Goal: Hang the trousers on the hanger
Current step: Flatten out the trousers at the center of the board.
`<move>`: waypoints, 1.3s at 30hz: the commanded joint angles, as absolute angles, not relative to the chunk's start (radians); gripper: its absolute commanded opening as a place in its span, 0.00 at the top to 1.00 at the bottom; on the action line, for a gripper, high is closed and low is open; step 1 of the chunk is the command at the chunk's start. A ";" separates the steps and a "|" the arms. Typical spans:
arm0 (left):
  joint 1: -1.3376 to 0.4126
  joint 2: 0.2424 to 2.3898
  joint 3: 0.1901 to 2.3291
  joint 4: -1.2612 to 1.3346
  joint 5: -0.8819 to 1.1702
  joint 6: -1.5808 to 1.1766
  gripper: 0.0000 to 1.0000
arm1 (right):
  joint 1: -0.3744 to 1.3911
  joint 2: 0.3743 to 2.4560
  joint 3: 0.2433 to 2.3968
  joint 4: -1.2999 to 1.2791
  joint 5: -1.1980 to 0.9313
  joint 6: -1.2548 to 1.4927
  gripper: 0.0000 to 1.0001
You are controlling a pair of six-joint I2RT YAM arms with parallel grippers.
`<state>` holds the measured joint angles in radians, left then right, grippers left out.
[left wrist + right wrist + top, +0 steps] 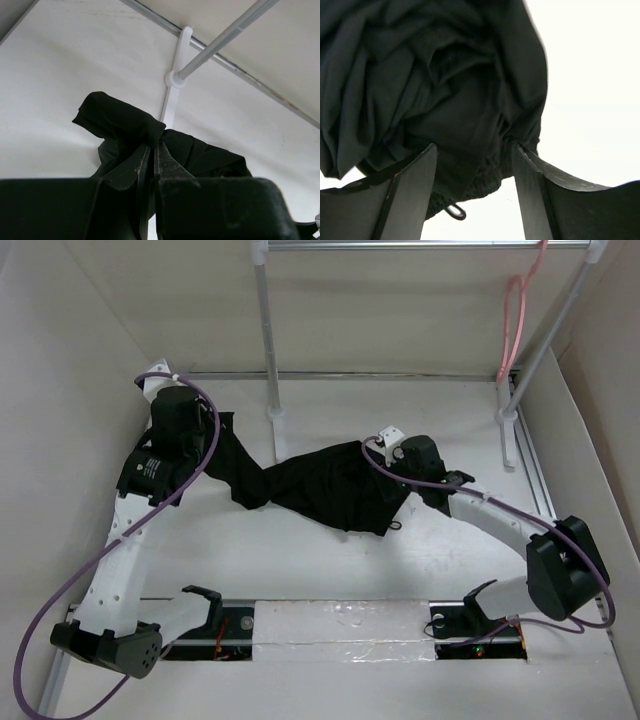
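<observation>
We see the left gripper [154, 150], jaws pinching one end of the trousers [320, 485], which sprawl across the worktop [330, 570]; the right gripper [474, 145] has its jaws spread astride the other end.

Trousers [320, 485]: matt black soft cloth, creased; waistband gathered, ribbed-looking knit. Hanger [513, 325], 1 o'clock in top view: thin, smooth, pale pink; plastic or coated wire, can't tell. Rack pole [268, 330], 12 o'clock: silvery metal w/ satin sheen; its foot [277, 420] white plastic. Table [330, 570]: white, matt, smooth. Strip [340, 625] at 6 o'clock: glossy, wrinkled clear film. Right gripper [474, 147]: fingers [410, 200] hard black plastic, semi-matt, edges scuffed.
</observation>
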<state>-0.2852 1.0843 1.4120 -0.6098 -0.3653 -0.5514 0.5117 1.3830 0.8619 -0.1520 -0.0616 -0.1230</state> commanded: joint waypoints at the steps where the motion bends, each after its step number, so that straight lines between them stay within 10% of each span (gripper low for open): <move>1: -0.284 1.066 1.384 -0.563 -0.370 -0.531 1.00 | 0.508 1.390 0.813 -0.114 -0.110 -0.095 0.35; 7: -0.284 1.072 1.397 -0.557 -0.359 -0.528 1.00 | 0.529 1.457 0.813 -0.109 -0.127 -0.078 0.38; 13: -0.284 1.075 1.410 -0.549 -0.347 -0.519 1.00 | 0.598 1.424 0.857 -0.095 -0.054 -0.086 1.00; 23: -0.273 1.124 1.342 -0.451 -0.411 -0.483 1.00 | 1.231 1.475 1.437 -0.384 -0.236 -0.139 1.00; 25: -0.247 1.141 1.368 -0.443 -0.408 -0.479 1.00 | 1.301 1.503 1.471 -0.463 -0.190 -0.152 0.86; 27: -0.247 1.150 1.402 -0.425 -0.411 -0.465 1.00 | 1.292 1.459 1.404 -0.488 -0.146 -0.153 0.43; 30: -0.238 1.166 1.450 -0.431 -0.428 -0.439 1.00 | 1.192 1.267 1.197 -0.404 -0.135 -0.098 0.22; 34: -0.238 1.180 1.468 -0.434 -0.434 -0.426 1.00 | 0.978 1.056 0.958 -0.379 -0.085 -0.043 0.46; 35: -0.238 1.186 1.460 -0.433 -0.423 -0.428 1.00 | 0.863 1.034 0.913 -0.371 -0.066 -0.028 0.79; 36: -0.238 1.186 1.456 -0.431 -0.417 -0.433 1.00 | 0.798 1.023 0.831 -0.365 -0.074 -0.023 0.89; 39: -0.238 1.189 1.433 -0.425 -0.402 -0.443 1.00 | 0.572 1.034 0.741 -0.310 -0.124 -0.034 0.86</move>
<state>-0.2405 1.1954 1.4254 -0.4637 -0.4026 -0.4519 0.7036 1.0237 0.8013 -0.3790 -0.1059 -0.0528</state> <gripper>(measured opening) 0.007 0.122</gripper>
